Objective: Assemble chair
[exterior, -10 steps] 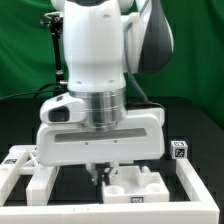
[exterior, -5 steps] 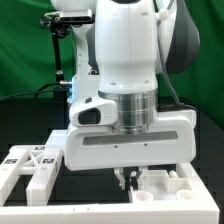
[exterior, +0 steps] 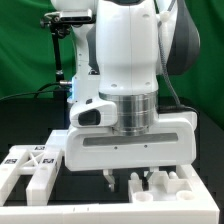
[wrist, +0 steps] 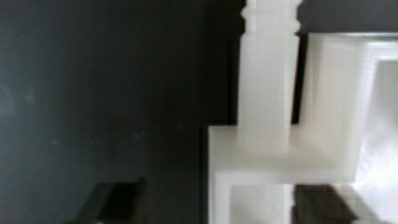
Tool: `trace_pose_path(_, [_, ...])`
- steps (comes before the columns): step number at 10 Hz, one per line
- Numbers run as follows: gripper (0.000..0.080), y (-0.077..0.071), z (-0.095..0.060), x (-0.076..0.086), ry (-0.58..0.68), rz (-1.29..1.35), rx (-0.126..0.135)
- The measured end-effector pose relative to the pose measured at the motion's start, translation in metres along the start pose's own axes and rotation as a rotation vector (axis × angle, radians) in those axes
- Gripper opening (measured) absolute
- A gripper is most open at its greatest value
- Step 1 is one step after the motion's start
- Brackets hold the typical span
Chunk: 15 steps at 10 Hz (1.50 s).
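Note:
The chair is in separate white pieces on the black table. A flat tagged piece lies at the exterior view's left, and a notched piece sits low at the right, under the arm. My gripper hangs over the notched piece's near end with its fingers apart. In the wrist view a white block with a slim turned bar running from it lies between the dark fingertips, beside a white slab. My gripper is open, and neither finger touches the block.
The arm's wide white wrist housing hides most of the table's middle. A dark stand rises at the back left against the green backdrop. Black table lies beside the bar.
The arm shifted toward the exterior view's right a second ago and then held still. Since half a second ago the fingers, shut together then, have spread apart.

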<state>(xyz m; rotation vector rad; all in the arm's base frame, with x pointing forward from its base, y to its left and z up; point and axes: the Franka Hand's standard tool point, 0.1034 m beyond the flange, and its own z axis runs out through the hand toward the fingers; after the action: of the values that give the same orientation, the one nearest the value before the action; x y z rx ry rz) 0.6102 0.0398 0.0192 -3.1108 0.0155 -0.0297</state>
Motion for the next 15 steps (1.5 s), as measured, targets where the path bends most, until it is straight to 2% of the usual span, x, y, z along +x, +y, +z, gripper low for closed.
trace_pose_path(1, [0.0571,0.000,0.000,0.000,0.000,0.000,0.000])
trace_pose_path(2, [0.0571,0.000,0.000,0.000,0.000,0.000,0.000])
trace_pose_path(3, [0.0632,0.000,0.000,0.000,0.000,0.000,0.000])
trace_pose_path(8, [0.0649,0.000,-0.001,0.000,-0.004,0.000,0.000])
trace_pose_path(9, [0.0649,0.000,-0.018,-0.005,-0.027,-0.015,0.003])
trace_pose_path(10, [0.0649,0.003,-0.041,-0.014,-0.039,-0.039,0.006])
trace_pose_path(12, [0.0649,-0.001,-0.062,-0.033,-0.060,-0.046,0.009])
trace_pose_path(13, [0.0649,-0.004,-0.065,-0.041,-0.063,-0.050,0.008])
trace_pose_path(15, [0.0649,-0.006,-0.064,-0.053,-0.219,-0.033,0.011])
